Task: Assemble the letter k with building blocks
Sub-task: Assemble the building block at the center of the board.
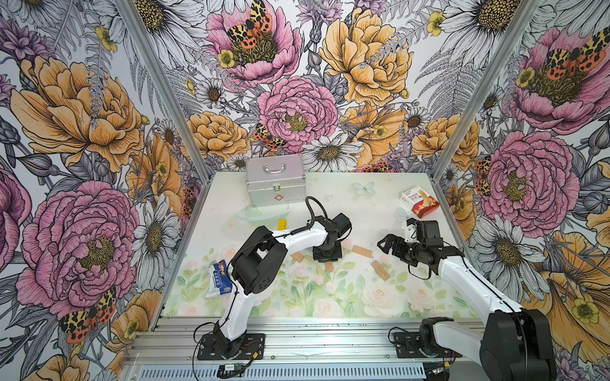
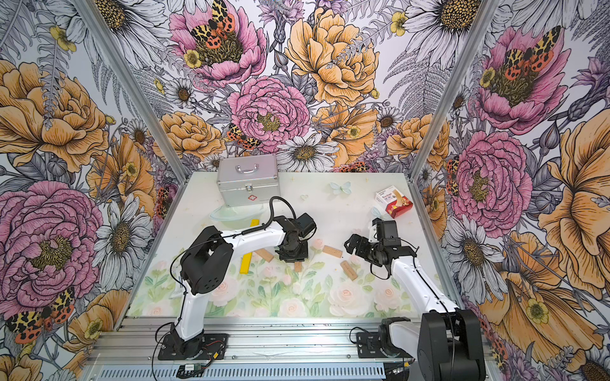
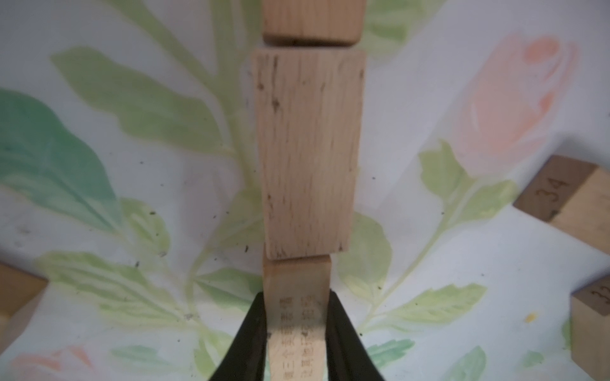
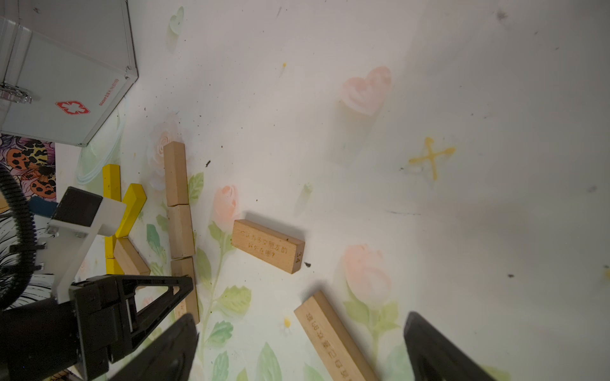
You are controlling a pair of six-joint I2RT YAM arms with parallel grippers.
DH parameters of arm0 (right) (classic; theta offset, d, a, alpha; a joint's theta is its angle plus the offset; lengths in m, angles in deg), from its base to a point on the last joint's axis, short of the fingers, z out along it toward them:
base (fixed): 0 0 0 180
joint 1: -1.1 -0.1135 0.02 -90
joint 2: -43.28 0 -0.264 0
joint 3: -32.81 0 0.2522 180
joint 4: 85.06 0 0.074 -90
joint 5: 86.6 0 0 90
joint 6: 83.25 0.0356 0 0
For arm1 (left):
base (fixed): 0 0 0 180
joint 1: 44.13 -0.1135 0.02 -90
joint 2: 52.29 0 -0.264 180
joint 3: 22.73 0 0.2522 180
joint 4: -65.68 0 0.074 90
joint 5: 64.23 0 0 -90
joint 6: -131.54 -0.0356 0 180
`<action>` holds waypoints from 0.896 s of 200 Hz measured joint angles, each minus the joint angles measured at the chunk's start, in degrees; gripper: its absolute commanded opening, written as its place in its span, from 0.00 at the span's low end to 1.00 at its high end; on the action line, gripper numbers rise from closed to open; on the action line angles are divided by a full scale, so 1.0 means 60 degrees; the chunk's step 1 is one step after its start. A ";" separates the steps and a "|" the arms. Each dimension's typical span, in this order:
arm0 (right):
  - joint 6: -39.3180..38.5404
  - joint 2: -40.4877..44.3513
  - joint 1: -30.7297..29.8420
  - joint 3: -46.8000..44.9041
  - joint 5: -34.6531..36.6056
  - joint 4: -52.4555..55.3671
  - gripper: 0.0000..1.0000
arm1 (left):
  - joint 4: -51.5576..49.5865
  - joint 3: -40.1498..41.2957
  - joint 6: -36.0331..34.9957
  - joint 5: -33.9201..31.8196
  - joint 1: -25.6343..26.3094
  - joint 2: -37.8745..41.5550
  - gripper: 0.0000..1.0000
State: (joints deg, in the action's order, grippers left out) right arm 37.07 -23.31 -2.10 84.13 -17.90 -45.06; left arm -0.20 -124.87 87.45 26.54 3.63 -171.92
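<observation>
Pale wood block (image 3: 297,277) pinched in the left tool (image 3: 297,298), butting a pale stem row (image 4: 180,227), yellow K (image 4: 132,204) at its nine o'clock half hidden behind the left arm (image 4: 76,227), right tool (image 4: 300,321) gaping, empty, near a loose block (image 4: 333,339) at three o'clock, cut off by the frame

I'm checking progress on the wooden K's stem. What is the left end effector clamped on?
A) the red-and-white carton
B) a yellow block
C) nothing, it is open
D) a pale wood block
D: the left wrist view shows the left end effector shut on a pale wood block printed with characters, which lies in line with the next wood block of the row.
</observation>
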 measured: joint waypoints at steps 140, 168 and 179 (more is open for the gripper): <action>-0.0073 -0.0004 0.0026 0.0000 0.0000 0.0000 0.99 | 0.0000 -0.0040 -0.0080 0.0098 -0.0047 -0.0036 0.17; -0.0069 -0.0004 0.0026 0.0000 0.0000 0.0000 0.99 | 0.0000 -0.0040 -0.0149 0.0164 -0.0073 -0.0036 0.19; -0.0073 -0.0004 0.0029 0.0000 0.0000 0.0000 0.99 | -0.0004 -0.0040 -0.0149 0.0175 -0.0080 -0.0036 0.21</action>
State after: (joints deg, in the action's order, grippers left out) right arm 36.64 -23.33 -1.92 84.13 -17.90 -45.06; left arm -0.22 -125.11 86.55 27.59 3.15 -172.14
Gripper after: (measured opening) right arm 0.992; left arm 0.280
